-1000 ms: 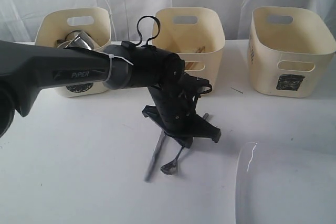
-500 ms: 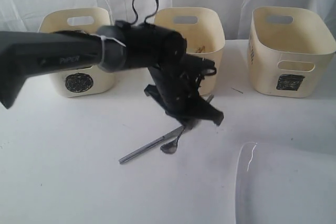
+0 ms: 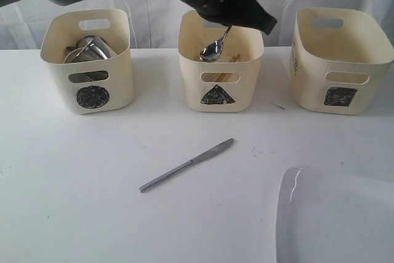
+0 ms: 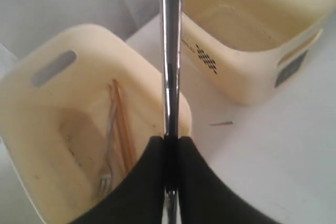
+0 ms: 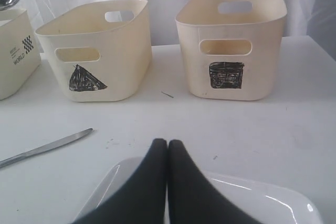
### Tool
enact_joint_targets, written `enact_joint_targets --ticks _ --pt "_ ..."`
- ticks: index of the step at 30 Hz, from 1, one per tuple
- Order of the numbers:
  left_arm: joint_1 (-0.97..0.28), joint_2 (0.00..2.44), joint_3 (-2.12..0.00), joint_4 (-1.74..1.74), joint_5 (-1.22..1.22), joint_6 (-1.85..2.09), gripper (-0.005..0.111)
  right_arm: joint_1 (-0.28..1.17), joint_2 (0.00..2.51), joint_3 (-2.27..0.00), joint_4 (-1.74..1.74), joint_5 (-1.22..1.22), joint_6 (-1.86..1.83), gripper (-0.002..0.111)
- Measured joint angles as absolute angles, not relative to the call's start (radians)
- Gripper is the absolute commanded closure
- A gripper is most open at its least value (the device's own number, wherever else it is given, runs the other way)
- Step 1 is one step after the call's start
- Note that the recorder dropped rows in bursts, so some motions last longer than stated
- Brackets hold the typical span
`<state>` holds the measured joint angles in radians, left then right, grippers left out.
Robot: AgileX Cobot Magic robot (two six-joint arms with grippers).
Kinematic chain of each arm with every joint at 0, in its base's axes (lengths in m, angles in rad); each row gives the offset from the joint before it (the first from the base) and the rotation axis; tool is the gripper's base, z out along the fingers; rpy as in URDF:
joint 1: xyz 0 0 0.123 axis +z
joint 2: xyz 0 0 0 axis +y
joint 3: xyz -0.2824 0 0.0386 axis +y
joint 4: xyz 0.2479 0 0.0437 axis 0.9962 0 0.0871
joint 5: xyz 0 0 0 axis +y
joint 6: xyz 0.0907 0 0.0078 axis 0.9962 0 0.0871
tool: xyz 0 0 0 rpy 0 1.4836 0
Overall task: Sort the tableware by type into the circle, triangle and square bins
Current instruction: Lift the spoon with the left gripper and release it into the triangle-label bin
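Observation:
My left gripper (image 3: 237,15) is shut on a steel spoon (image 3: 212,49) and holds it above the triangle bin (image 3: 220,93), bowl end hanging down over the opening. In the left wrist view the spoon handle (image 4: 170,51) runs out from between the closed fingers of that gripper (image 4: 170,139), over chopsticks (image 4: 122,129) and a fork (image 4: 106,174) lying in the bin. A steel knife (image 3: 188,164) lies on the table in front. The right gripper (image 5: 168,142) is shut and empty over the white square plate (image 5: 252,198). Steel mugs (image 3: 89,48) sit in the circle bin (image 3: 92,97).
The square bin (image 3: 341,93) stands at the right end of the row, and nothing shows inside it (image 4: 252,35). The plate (image 3: 335,220) fills the front right corner of the table. White curtains hang behind the bins.
The left arm has lifted the spoon off the table and carried it back and up to above the triangle bin. The knife was swung round and now lies alone.

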<state>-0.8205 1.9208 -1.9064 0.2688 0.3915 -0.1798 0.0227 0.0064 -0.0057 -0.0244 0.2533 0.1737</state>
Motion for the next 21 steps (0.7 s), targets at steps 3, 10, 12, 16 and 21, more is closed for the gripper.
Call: enact_joint_targets --ticks 3,10,12,16,21 --pt "-0.808 1.953 -1.906 0.334 0.285 -0.18 0.107 0.023 0.006 -0.006 -0.024 0.253 0.174 0.108" --pt "-0.743 2.062 -1.916 0.391 0.06 -0.178 0.107 0.023 0.006 -0.006 -0.024 0.253 0.174 0.108" --pt "-0.717 2.1 -1.939 0.393 0.044 -0.178 0.107 0.023 0.006 -0.006 -0.024 0.253 0.174 0.108" --pt "-0.682 2.157 -1.999 0.393 0.037 -0.178 0.107 0.023 0.006 -0.006 -0.024 0.253 0.174 0.108" --pt "-0.664 2.216 -2.073 0.393 0.014 -0.178 0.107 0.023 0.006 -0.006 -0.024 0.253 0.174 0.108"
